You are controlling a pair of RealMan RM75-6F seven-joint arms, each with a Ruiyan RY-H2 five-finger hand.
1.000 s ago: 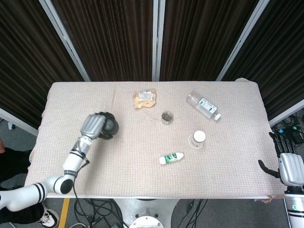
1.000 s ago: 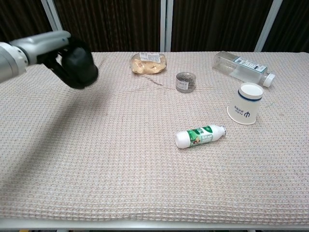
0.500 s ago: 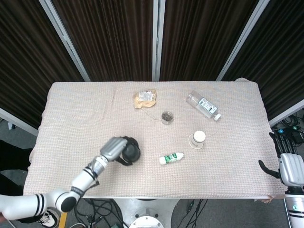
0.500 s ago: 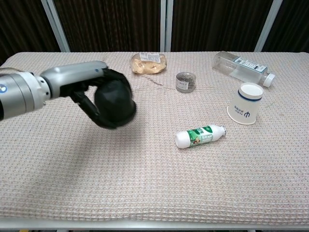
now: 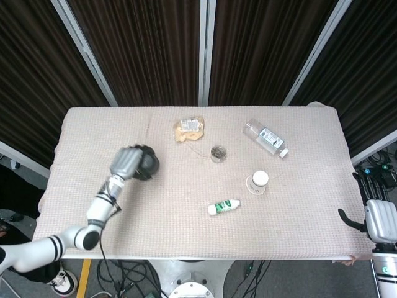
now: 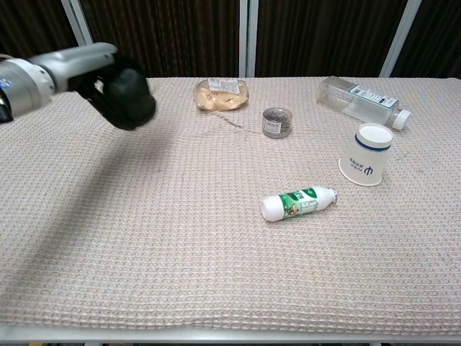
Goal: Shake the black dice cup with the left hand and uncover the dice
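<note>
Left hand [image 6: 90,68] gripping black dice cup [image 6: 128,99], contents hidden

The black dice cup [image 5: 146,164] [image 6: 128,99] is a rounded, matt black cup, dark all over with no marking that can be made out. It is held up off the tabletop [image 6: 216,238], gripped from the side by the left hand [image 5: 126,163] [image 6: 86,63], whose dark fingers wrap around its wall. In the chest view it hangs over the far left part of the cloth, tilted, with its rounded bulk pointing down and to the right. In the head view it shows just right of the hand's grey back, over the left half of the tabletop. Its opening cannot be seen in either view, and no dice show
</note>
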